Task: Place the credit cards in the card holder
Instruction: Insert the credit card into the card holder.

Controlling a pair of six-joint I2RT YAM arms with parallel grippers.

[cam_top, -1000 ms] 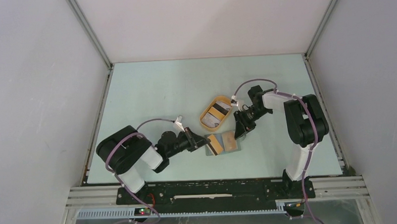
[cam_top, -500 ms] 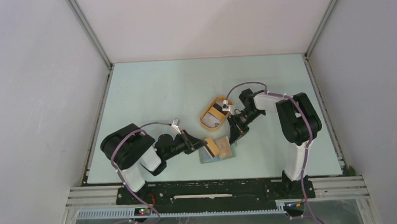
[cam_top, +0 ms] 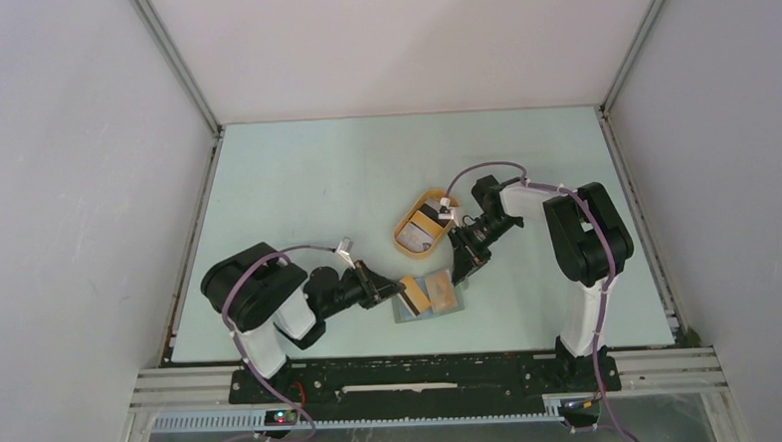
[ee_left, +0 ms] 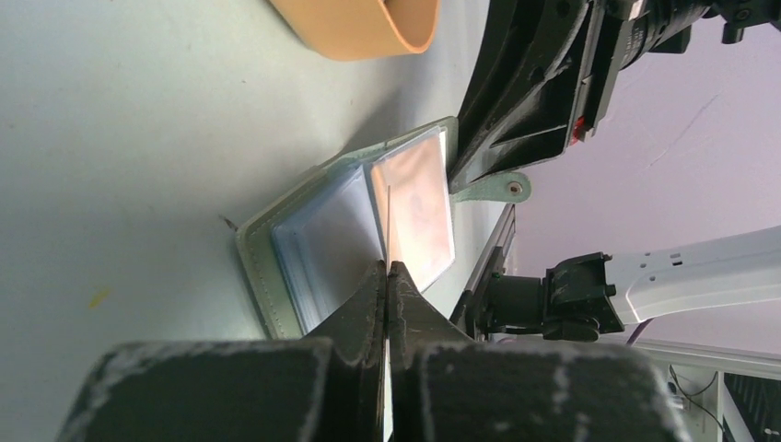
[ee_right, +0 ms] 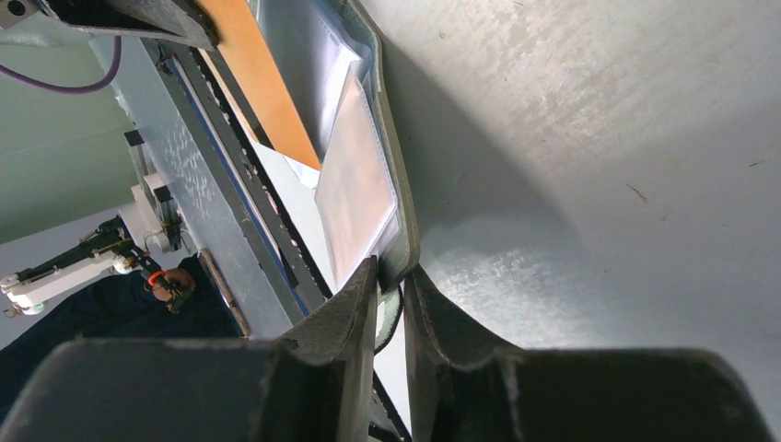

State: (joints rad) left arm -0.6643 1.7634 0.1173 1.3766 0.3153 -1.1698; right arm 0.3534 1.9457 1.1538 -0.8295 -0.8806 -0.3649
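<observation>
The left gripper (ee_left: 388,269) is clenching a tan card (cam_top: 416,294) on edge, just over the open card holder (ee_left: 318,230). The holder is lying on the counter (cam_top: 316,184), near the robot's side of the orange tray (ee_left: 368,28). The right gripper (ee_right: 391,276) is pinching the holder's far rim and seems to be pinning it down. To seat the card well, the left arm is probably going to need its leading edge lined up with the mouth of a clear sleeve (ee_left: 336,235), then a low, shallow slide inward, because a steep entry could buckle the thin plastic or drag the holder sideways. The right arm's hold is likely mattering most here, as the holder looks light and could shift under any push. The holder's sleeves are showing a pale, pinkish insert (ee_left: 419,207) on the far page, though whether that is a card is unclear. The tray is holding more cards (cam_top: 427,219), dark and whitish ones, waiting their turn.
</observation>
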